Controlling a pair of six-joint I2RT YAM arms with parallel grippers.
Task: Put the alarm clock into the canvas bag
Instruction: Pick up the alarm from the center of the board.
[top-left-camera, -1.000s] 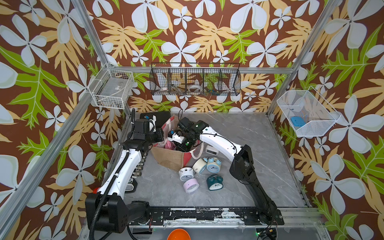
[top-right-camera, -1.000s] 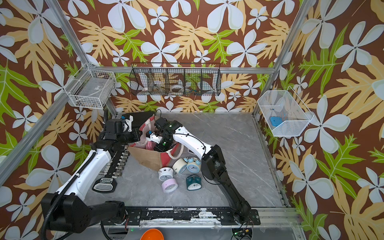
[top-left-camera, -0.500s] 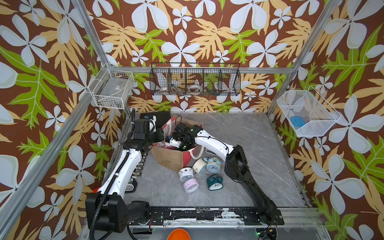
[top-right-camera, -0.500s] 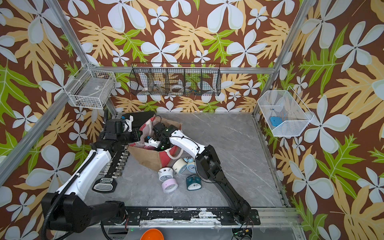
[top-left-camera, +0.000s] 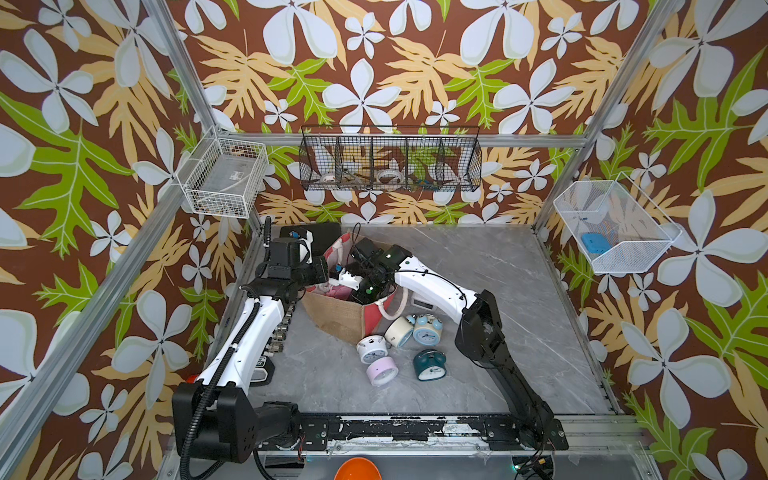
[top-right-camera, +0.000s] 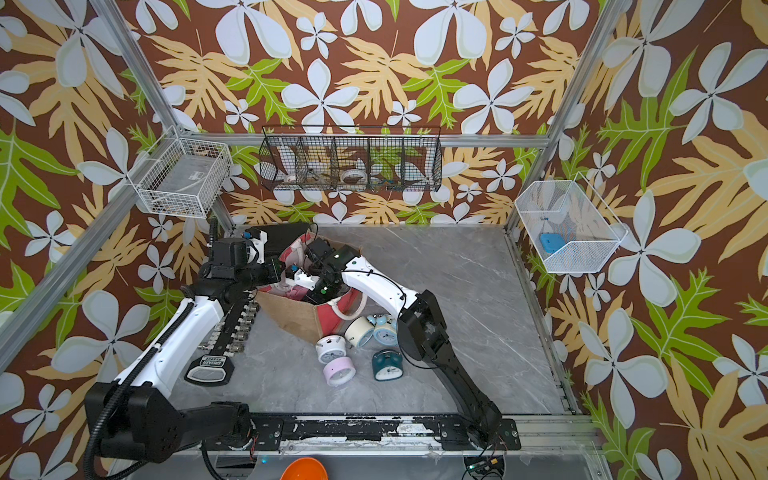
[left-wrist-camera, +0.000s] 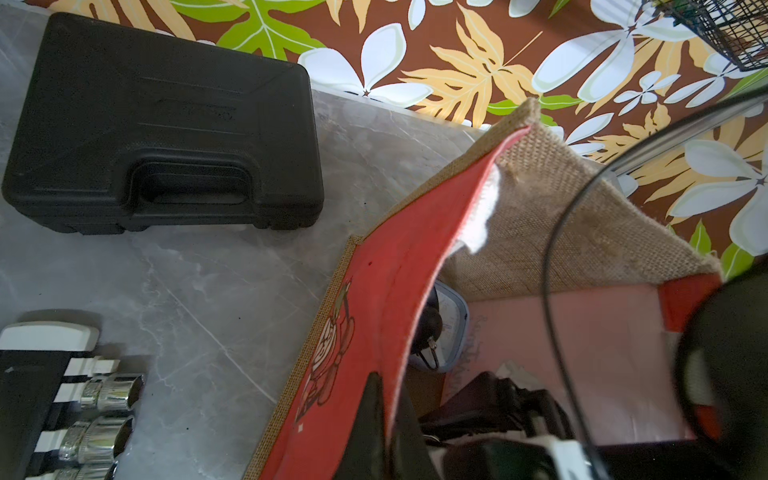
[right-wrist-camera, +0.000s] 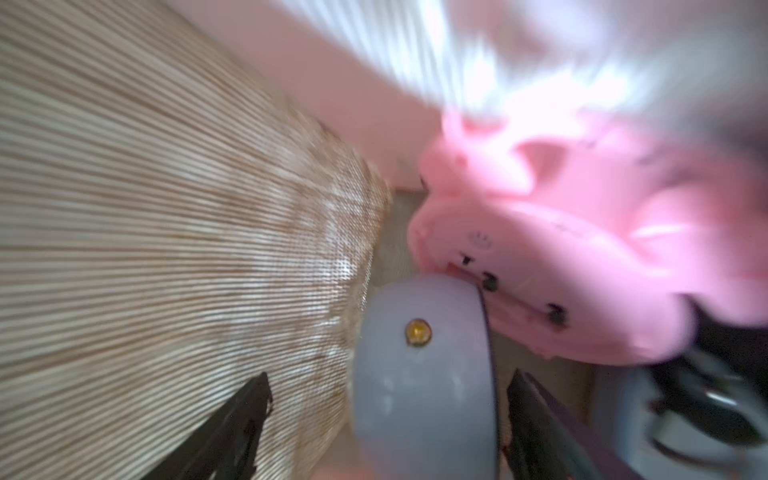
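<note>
The bag is set upright on the table with its mouth open. The rim of its red panel is pinched by the left gripper. That gripper's fingers are pressed together on the cloth, one inside the bag and one outside.

The right gripper is lowered into the bag from above. Its fingers are spread wide. The clock, a pale grey-lilac drum with a brass screw in its side, is framed between them. Burlap is seen through the gap on one side, so no grip on it is shown.

The clock is placed deep inside the bag, next to the burlap side wall and against a pink clock. Whether it rests on the bag's floor cannot be told, since that view is blurred.

Outside the bag, five more clocks are scattered by its red front panel, on the side towards the arm bases. The cream clock and the white clock are nearest the bag. The blue clock is just beyond the cream one. The lilac clock and the teal clock are farther out.

A black case is laid flat behind the bag, towards the back wall. A socket rail is laid beside the bag's burlap side, under the left arm.
</note>
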